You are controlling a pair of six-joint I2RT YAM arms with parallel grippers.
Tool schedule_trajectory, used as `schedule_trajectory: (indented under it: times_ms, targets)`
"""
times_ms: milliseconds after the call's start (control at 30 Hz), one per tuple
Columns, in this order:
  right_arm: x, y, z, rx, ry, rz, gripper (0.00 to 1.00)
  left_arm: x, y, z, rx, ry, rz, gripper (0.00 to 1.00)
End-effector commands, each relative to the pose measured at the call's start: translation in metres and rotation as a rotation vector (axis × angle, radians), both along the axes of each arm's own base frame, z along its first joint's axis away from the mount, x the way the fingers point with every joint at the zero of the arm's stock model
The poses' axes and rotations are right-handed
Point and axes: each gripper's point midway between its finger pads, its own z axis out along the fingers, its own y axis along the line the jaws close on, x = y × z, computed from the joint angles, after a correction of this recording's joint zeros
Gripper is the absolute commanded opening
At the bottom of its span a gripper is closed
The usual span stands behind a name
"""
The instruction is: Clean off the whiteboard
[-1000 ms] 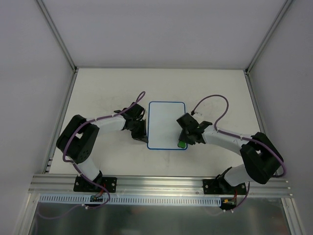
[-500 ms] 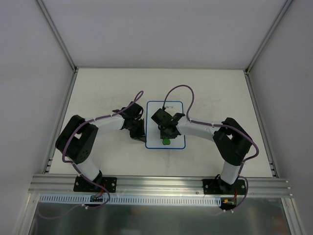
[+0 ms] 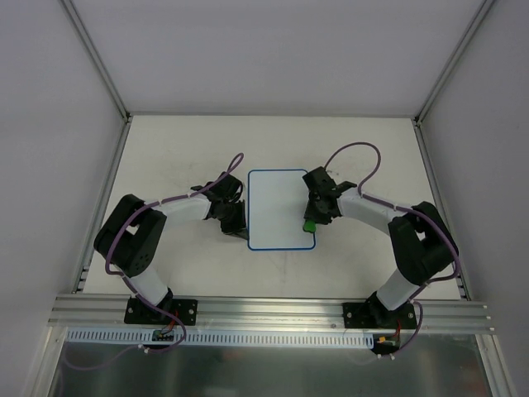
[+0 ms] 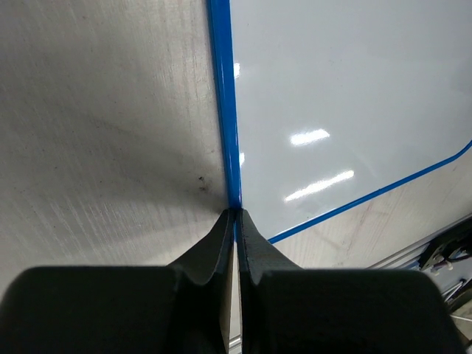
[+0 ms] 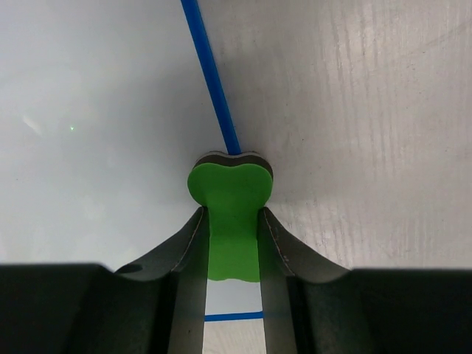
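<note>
The whiteboard [image 3: 277,207] lies flat mid-table, white with a thin blue rim, and no scribbles show on it. My left gripper [image 3: 242,232] is at the board's left edge near its near corner. In the left wrist view it [image 4: 236,214] is shut, with the blue rim [image 4: 223,96] running in between its fingertips. My right gripper [image 3: 310,218] is at the board's right edge, shut on the green bone-shaped eraser [image 3: 307,224]. In the right wrist view the eraser [image 5: 231,184] sits between the fingers [image 5: 193,236], its head pressed down on the blue rim [image 5: 210,81].
The white tabletop [image 3: 182,157] surrounds the board, with metal frame posts at the back corners and an aluminium rail [image 3: 273,310] along the near edge. Purple cables loop above both wrists. The scuffed table surface [image 5: 369,110] lies right of the board.
My right gripper swept the eraser left across the board to its left-centre, then back to the right edge, ending a little farther from me. The left gripper has stayed put.
</note>
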Motion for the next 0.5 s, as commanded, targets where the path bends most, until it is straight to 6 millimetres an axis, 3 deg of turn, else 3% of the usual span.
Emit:
schedule_trajectory:
  times_ms: [0, 133, 267, 400, 467]
  targets:
    - [-0.037, -0.039, -0.029, -0.158, 0.161, 0.02, 0.0, -0.019, 0.03, -0.021, 0.131, 0.063, 0.012, 0.0]
    - [-0.033, -0.016, -0.027, -0.147, 0.151, 0.083, 0.0, -0.018, 0.029, -0.02, 0.127, 0.06, 0.011, 0.0]
    - [-0.02, 0.036, -0.01, -0.114, 0.088, 0.229, 0.0, -0.017, 0.027, -0.02, 0.123, 0.062, 0.011, 0.0]
    - [-0.02, 0.084, -0.008, -0.099, 0.07, 0.373, 0.0, -0.018, 0.028, -0.02, 0.123, 0.062, 0.012, 0.0]
    - [-0.02, 0.095, -0.008, -0.085, 0.073, 0.402, 0.0, -0.018, 0.029, -0.02, 0.126, 0.059, 0.014, 0.0]
